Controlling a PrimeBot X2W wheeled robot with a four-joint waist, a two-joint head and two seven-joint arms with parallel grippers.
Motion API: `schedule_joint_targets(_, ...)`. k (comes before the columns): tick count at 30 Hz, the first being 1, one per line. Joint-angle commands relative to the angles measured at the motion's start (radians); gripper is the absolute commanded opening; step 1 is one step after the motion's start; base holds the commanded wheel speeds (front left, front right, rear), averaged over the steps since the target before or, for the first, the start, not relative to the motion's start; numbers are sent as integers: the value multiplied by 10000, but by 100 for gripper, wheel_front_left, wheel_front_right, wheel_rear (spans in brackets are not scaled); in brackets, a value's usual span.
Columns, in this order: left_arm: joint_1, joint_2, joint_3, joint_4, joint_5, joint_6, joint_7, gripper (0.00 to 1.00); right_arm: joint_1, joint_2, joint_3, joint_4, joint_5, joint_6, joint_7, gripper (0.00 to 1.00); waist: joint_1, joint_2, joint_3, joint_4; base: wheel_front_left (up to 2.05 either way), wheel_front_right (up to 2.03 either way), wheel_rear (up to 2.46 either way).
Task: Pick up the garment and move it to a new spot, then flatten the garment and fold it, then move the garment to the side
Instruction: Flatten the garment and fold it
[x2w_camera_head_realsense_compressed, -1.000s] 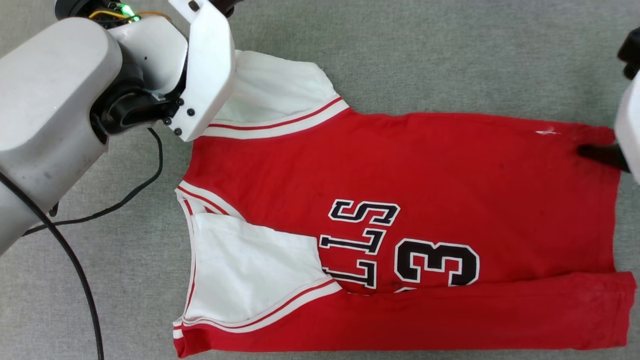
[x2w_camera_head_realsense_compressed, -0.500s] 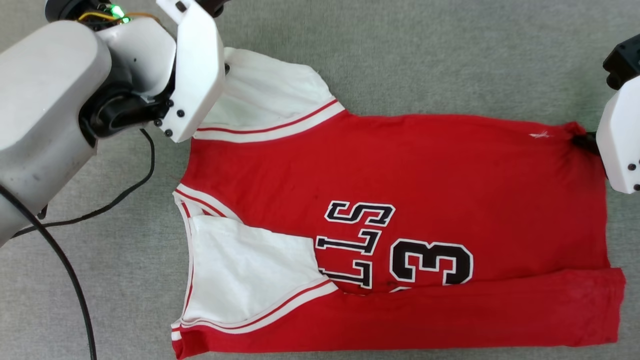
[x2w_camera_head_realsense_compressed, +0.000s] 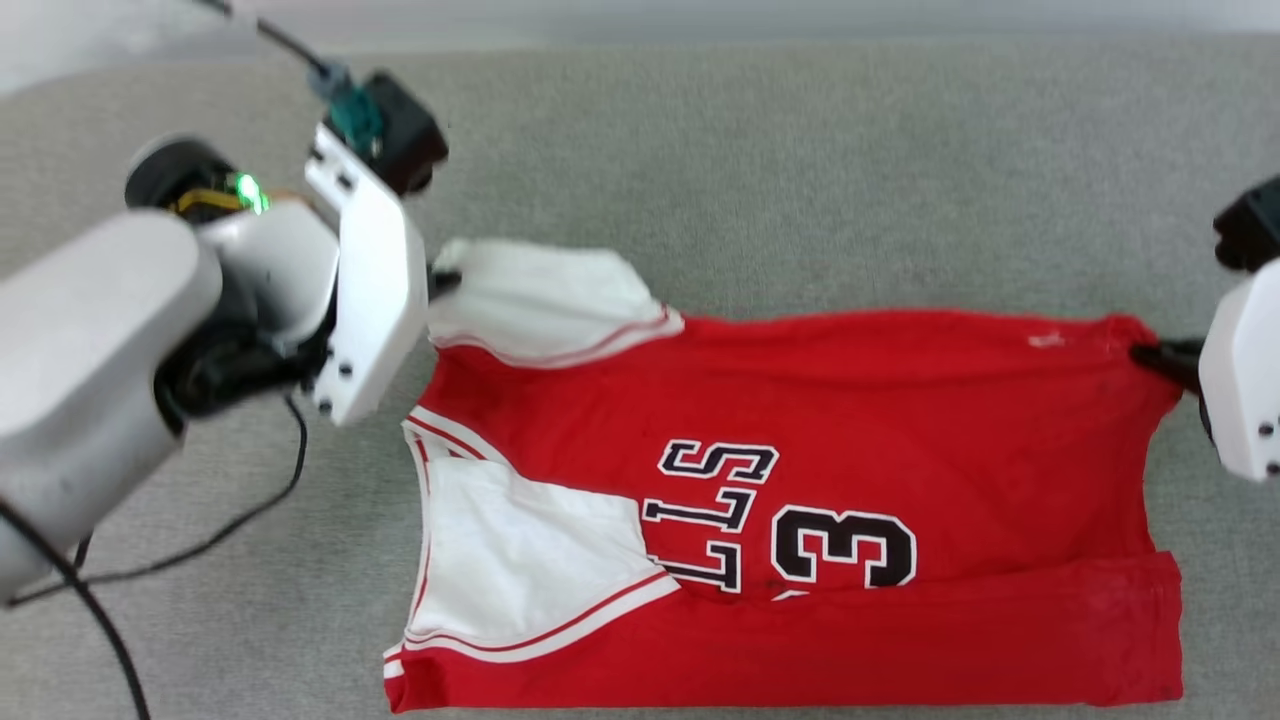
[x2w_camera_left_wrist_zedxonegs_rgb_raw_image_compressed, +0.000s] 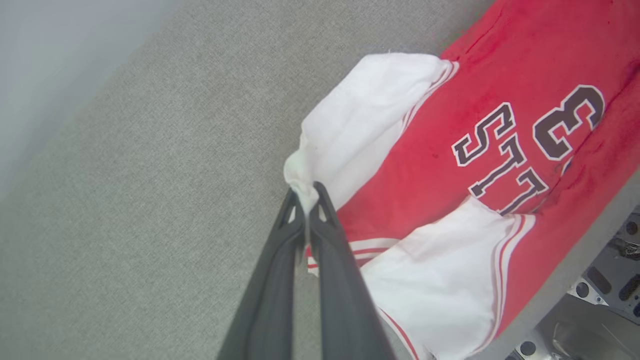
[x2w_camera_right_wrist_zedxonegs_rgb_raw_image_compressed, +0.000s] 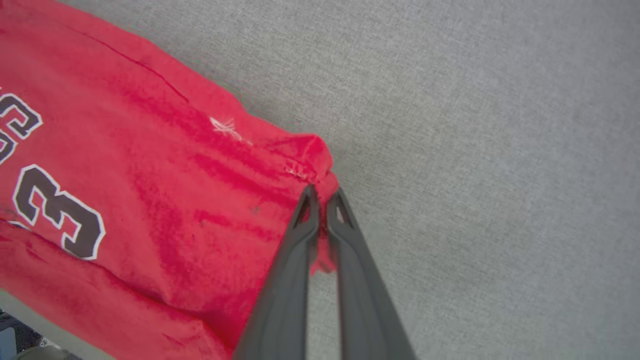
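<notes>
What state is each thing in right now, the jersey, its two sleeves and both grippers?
garment, spread face up on the grey surface, near long edge folded onto the front.
far sleeve, bunched toward a pinch at its tip.
near sleeve, folded flat onto the chest.
left gripper, shut on the far sleeve's tip.
right gripper, shut on the garment's far hem corner.

Bright, even, diffuse light, probably from overhead, casts faint soft shadows beneath the raised edge of the garment (x2w_camera_head_realsense_compressed: 850, 400). The head view is slightly soft, its top strip washed pale. Wrist views bend at their edges; the left tool (x2w_camera_left_wrist_zedxonegs_rgb_raw_image_compressed: 306, 192) blurs near the lens.
</notes>
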Motion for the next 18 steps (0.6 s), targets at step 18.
schedule_joint_targets(18,4203,1225,-351,-2211,15,1224,-976,0,3775,-974,-328,-1226,709,-8,-1678,0,1,0,-1295,338,0,0,0)
